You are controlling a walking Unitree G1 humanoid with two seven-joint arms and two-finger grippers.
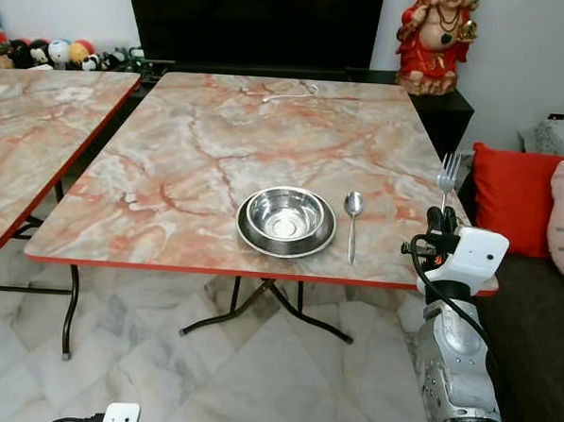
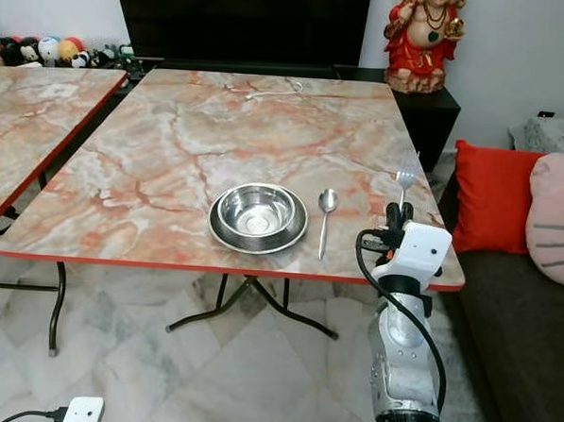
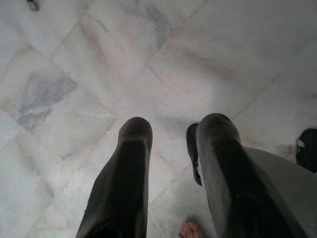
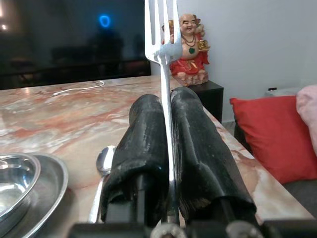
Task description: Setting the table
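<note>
A steel bowl point(image 1: 285, 214) sits in a steel plate point(image 1: 311, 243) near the front edge of the marble table point(image 1: 171, 167). A spoon point(image 1: 353, 222) lies just right of the plate. My right gripper point(image 1: 441, 220) is raised over the table's front right corner, shut on a fork point(image 1: 448, 172) whose tines point up. In the right wrist view the fork point(image 4: 164, 44) stands clamped between the two black fingers point(image 4: 143, 144). My left gripper point(image 3: 171, 134) hangs over the floor, open and empty.
A second marble table point(image 1: 31, 132) stands to the left. A dark TV and a red statue point(image 1: 435, 39) are behind the table; a white cable point(image 1: 288, 93) lies at its far edge. A sofa with red cushion point(image 1: 512, 195) is on the right. The white housing of my left gripper is above the floor.
</note>
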